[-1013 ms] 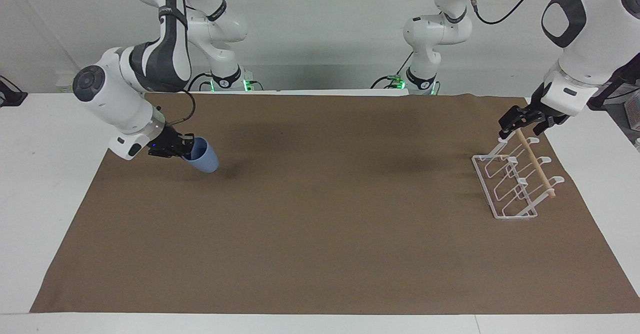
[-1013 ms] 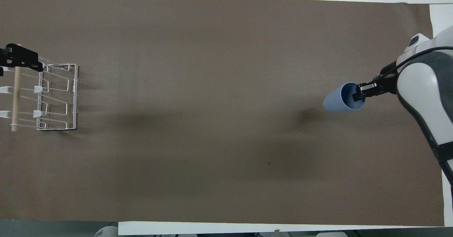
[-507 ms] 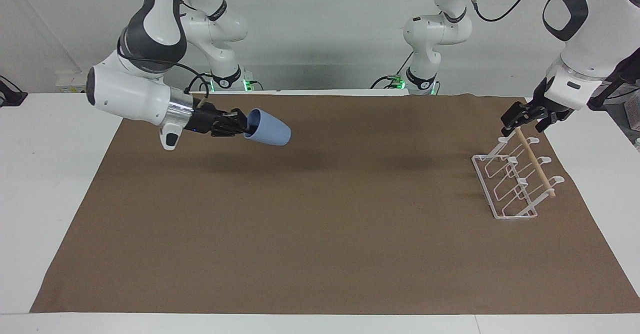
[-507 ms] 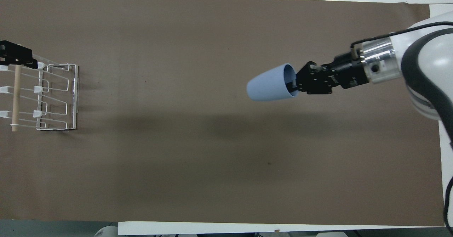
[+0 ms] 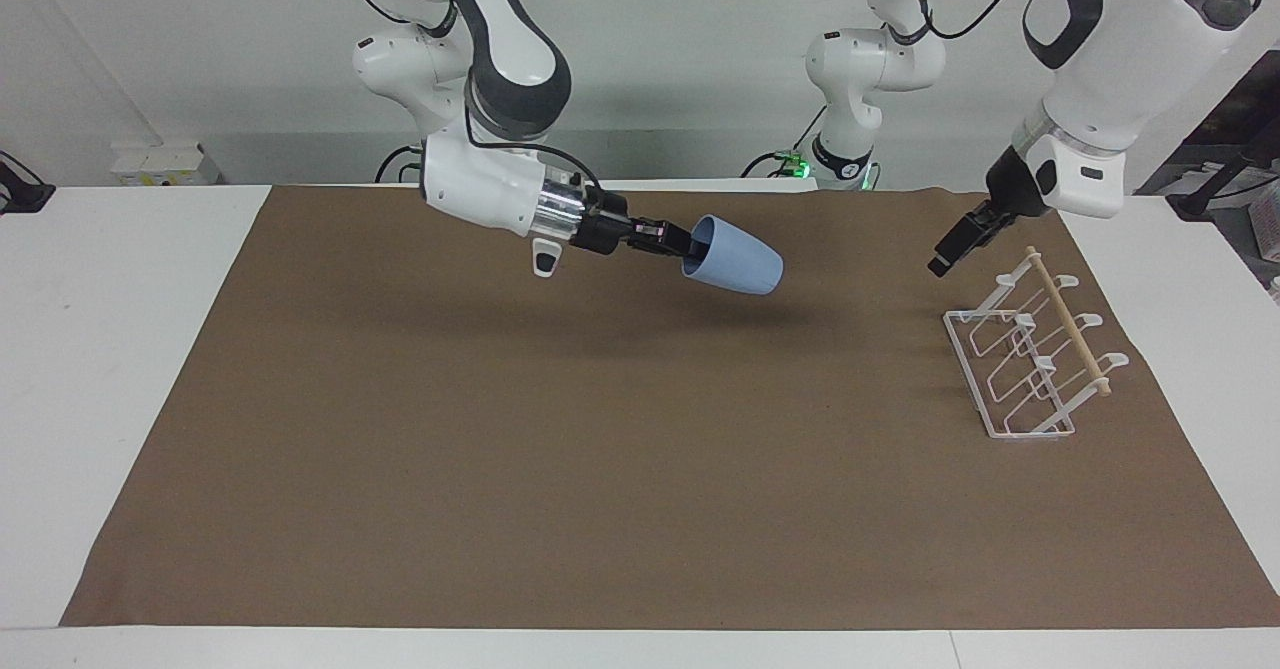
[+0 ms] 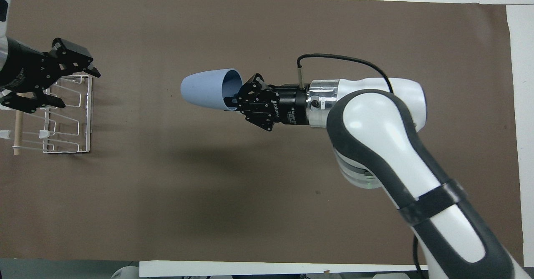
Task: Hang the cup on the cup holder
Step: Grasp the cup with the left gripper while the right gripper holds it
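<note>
Over mid-desk, your right pincer (image 5: 672,242) is clamped on the cup (image 5: 735,258)'s rim, left pincer (image 5: 948,254) spread: tip its mouth onto a cup holder (image 5: 1030,354) prong.

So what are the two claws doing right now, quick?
Right gripper: shut on the rim of the cup, held up over the brown mat.
Left gripper: open, empty, over the cup holder.

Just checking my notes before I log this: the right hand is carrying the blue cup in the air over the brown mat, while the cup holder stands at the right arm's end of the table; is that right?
Not quite: the overhead view shows the cup holder standing at the left arm's end of the table, under the left hand. The rest holds: the right hand carries the blue cup in the air over the brown mat.
</note>
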